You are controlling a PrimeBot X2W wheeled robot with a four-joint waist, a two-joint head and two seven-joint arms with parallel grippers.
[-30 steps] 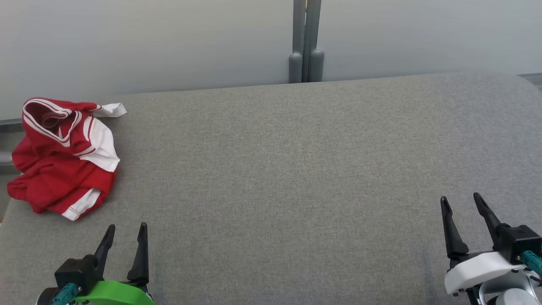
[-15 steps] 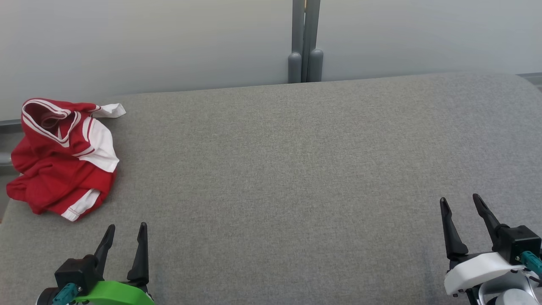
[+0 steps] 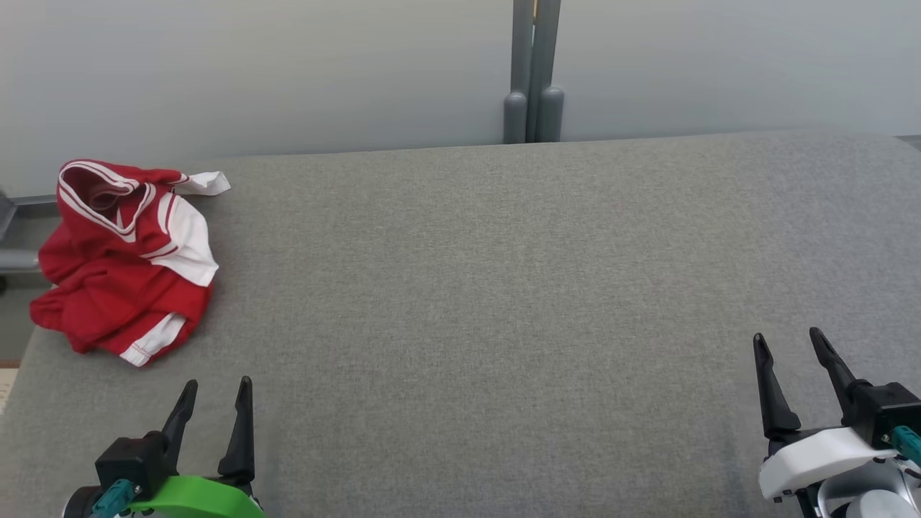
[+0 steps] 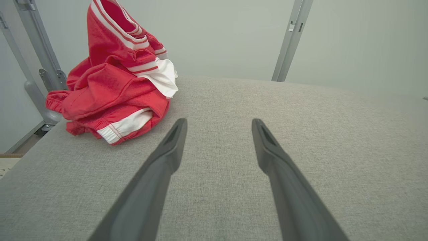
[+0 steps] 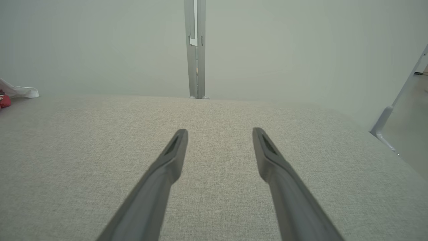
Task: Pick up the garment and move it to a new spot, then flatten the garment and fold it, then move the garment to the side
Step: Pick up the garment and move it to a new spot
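Big grey padded table [image 3: 504,302], red-and-white garment [image 3: 126,262] crumpled at its far left corner, left gripper [image 3: 214,394] and right gripper [image 3: 790,347] both spread wide and empty, so pickup hasn't started; left one probably reaches over first.

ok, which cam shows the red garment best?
Head view: the whole garment shows, crumpled at the left end of the grey surface. Left wrist view has it closer and larger, but its top is cut off by the frame edge. Right wrist view catches a small white-and-red sliver at its left edge.
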